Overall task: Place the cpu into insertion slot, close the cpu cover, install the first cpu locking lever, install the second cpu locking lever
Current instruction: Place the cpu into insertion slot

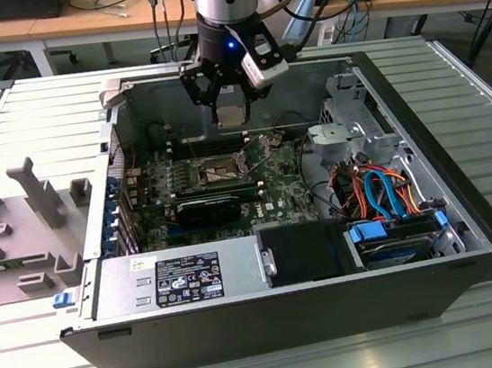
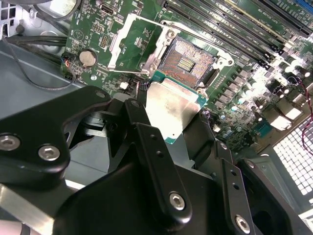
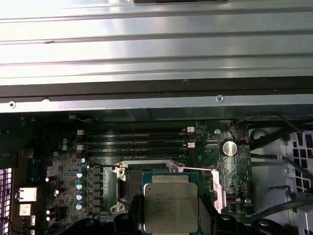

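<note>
The open computer case [image 1: 247, 329] lies on its side on the ribbed metal bench, and the green circuit board [image 1: 275, 194] takes up most of its floor. Above the far part of the board hangs the gripper [image 1: 229, 104], well clear of everything beneath it.

Down on the board sits the insertion slot [image 2: 188, 61]. Its dark centre is bare, with a patch of gold contacts showing. The cpu cover [image 2: 117, 46] is swung back off it to one side, so the socket is uncovered and the green board shows through the cover's square window.

The claw is clamped on the cpu [image 2: 173, 107], a black finger [image 2: 146, 142] against each of two opposite edges and the silvery top turned toward the wrist cameras. In the second wrist view the chip lies just short of the socket and overlaps its near rim. In the exterior view it hangs high above the board, touching nothing.

So I take this to be the first step, the placing, with the chip carried but not yet seated. The cover and both levers are undone. By my judgement the placing calls for the chip to be squared to the socket's rim, centred over the dark middle and brought down flat. A skewed descent could catch the rim or the contacts.
</note>
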`<state>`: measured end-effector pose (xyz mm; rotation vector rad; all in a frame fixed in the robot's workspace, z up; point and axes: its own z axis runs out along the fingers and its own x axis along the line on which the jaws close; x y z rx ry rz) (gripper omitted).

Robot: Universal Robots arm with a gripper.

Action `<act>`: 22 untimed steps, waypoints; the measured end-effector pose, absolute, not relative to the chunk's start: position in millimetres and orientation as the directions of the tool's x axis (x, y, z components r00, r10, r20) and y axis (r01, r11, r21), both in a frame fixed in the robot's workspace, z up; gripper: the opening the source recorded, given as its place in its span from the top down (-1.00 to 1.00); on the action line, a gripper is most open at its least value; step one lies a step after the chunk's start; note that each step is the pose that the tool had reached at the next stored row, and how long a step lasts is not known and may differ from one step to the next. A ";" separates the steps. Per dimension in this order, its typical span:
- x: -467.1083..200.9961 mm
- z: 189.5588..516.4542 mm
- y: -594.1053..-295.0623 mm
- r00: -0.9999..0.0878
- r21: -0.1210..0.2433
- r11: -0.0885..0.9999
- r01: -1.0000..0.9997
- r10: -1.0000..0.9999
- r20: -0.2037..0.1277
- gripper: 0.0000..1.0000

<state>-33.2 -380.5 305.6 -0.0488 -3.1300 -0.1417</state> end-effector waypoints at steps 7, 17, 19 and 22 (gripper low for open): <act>-33.2 305.6 -380.6 -0.999 0.090 0.995 0.045 0.044 0.009 -0.08; -33.2 305.6 -380.6 -0.999 0.090 0.994 0.055 0.054 0.009 -0.08; -33.2 305.6 -380.6 -0.998 0.090 0.994 0.056 0.055 0.009 -0.08; -33.2 305.6 -380.7 -0.998 0.090 0.994 0.057 0.057 0.009 -0.08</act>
